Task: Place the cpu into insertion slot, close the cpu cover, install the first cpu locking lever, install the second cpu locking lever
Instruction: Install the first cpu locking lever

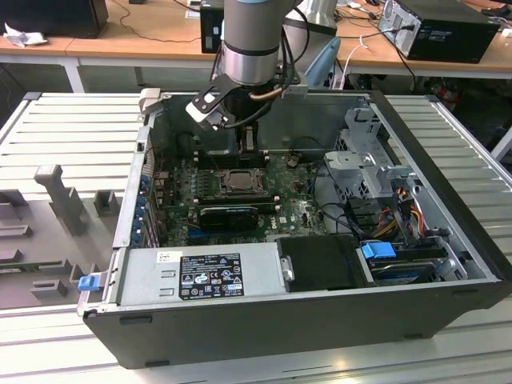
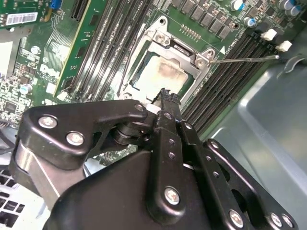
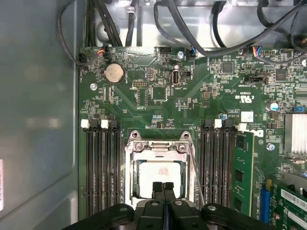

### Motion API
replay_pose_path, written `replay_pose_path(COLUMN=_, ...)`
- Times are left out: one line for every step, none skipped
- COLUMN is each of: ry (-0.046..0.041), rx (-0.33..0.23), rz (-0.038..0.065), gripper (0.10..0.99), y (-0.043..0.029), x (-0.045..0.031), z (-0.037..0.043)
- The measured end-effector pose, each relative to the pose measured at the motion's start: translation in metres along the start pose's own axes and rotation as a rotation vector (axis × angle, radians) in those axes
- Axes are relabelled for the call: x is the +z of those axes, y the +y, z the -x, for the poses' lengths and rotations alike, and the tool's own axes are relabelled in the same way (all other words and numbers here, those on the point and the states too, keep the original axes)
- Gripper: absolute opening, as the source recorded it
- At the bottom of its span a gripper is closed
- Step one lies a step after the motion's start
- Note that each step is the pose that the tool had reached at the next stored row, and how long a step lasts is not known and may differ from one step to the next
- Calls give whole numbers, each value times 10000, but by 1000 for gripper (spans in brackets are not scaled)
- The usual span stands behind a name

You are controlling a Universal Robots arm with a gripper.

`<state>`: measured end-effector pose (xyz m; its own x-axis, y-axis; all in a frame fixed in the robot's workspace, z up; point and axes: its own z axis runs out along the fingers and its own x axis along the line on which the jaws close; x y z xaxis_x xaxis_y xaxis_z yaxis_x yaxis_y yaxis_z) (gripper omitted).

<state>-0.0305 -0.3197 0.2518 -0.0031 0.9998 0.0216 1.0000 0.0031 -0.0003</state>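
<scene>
The cpu [image 3: 160, 175] [image 2: 162, 73], a pale square with a smudge, lies in the insertion slot [image 1: 238, 182] on the green motherboard. The cpu cover [image 3: 158, 147] [image 2: 168, 42], a silver frame with a window, lies flat over it. One thin locking lever [image 2: 244, 59] [image 3: 196, 172] sticks out from a socket corner over the memory slots. A second thin locking lever [image 2: 125, 62] runs along the other side. My gripper [image 3: 163, 186] [image 2: 165, 94] hovers just above the socket's edge, shut, with nothing between the fingertips.
Black memory slots [image 3: 100, 167] flank the socket, with a fitted module [image 3: 242, 172] on one side. A ribbed black card [image 1: 230, 214], the power supply [image 1: 200, 276], a drive cage [image 1: 372, 164] and cables [image 1: 400, 208] fill the case. The case wall [image 3: 38, 120] stands close by.
</scene>
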Motion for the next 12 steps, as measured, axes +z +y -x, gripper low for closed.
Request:
replay_pose_path(ry=0, rx=0, rz=0, gripper=106, y=0, x=-27, z=-1)
replay_pose_path(ry=0, rx=1, rz=0, gripper=106, y=0, x=-52, z=-1)
replay_pose_path(ry=0, rx=0, rz=0, gripper=106, y=0, x=-76, z=-1)
replay_pose_path(ry=0, rx=0, rz=0, gripper=106, y=0, x=-119, z=-2)
replay_pose_path(ry=1, rx=0, rz=0, gripper=106, y=0, x=-157, z=-3)
replay_pose_path(ry=0, rx=0, rz=0, gripper=106, y=0, x=-184, z=-4)
replay_pose_path(ry=1, rx=0, rz=0, gripper=106, y=0, x=-204, z=-5)
replay_pose_path(ry=0, rx=0, rz=0, gripper=106, y=0, x=-229, z=-5)
replay_pose_path(ry=0, rx=0, rz=0, gripper=106, y=0, x=-255, z=-5)
replay_pose_path(ry=0, rx=0, rz=0, gripper=106, y=0, x=-269, z=-6)
replay_pose_path(ry=2, rx=0, rz=1, gripper=106, y=0, x=-269, z=-6)
replay_pose_path(ry=2, rx=-16, rz=1, gripper=106, y=0, x=-268, z=-6)
